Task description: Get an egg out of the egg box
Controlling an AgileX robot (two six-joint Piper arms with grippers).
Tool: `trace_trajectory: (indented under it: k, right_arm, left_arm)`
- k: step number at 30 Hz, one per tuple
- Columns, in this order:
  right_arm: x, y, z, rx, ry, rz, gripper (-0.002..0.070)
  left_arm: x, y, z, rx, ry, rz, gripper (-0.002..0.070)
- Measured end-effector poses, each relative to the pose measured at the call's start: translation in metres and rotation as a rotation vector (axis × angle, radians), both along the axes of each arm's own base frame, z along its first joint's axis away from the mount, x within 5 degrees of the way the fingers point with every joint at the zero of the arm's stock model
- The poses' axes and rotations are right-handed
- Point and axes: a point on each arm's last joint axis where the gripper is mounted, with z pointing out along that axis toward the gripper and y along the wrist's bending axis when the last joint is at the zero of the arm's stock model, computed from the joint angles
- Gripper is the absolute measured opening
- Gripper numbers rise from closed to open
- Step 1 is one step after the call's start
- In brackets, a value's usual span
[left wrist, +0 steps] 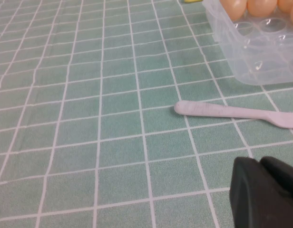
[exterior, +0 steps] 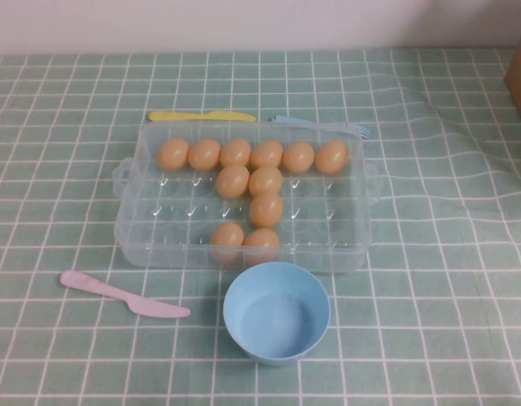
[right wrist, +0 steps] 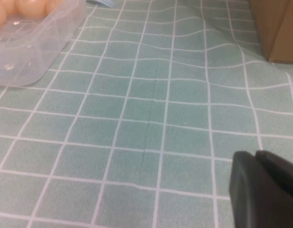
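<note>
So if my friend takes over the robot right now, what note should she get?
Left tool: parked low over the cloth near the pink knife, holding nothing; it is shut.
Right tool: parked low over the cloth to the right of the egg box, holding nothing; also shut.
Eleven eggs sit in the box: six in the far row, five nearer. The blue bowl in front is empty.
Done: nothing yet.
Left: lift one egg out, perhaps a near one.
</note>
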Motion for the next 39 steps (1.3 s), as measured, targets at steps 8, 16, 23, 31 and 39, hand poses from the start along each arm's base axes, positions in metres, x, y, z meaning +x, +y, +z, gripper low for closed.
trace_trajectory:
  k: [8,16,23,31,39]
  right_arm:
    - [0.000,0.000,0.000,0.000,0.000,0.000,-0.0017]
    - [0.000,0.000,0.000,0.000,0.000,0.000,-0.0017]
    - [0.000,0.000,0.000,0.000,0.000,0.000,-0.0017]
    - [0.000,0.000,0.000,0.000,0.000,0.000,-0.0017]
    - [0.000,0.000,0.000,0.000,0.000,0.000,-0.0017]
  left_arm:
    - [0.000,0.000,0.000,0.006,-0.001,0.000,-0.0004]
    - [0.000,0.001,0.000,0.046,-0.008,0.002,-0.0004]
    - [0.000,0.001,0.000,0.046,-0.008,0.002,-0.0004]
    - [0.002,0.001,0.006,-0.128,-0.059,0.046,-0.0004]
    - [0.003,-0.001,0.017,-0.552,-0.131,0.107,-0.0004]
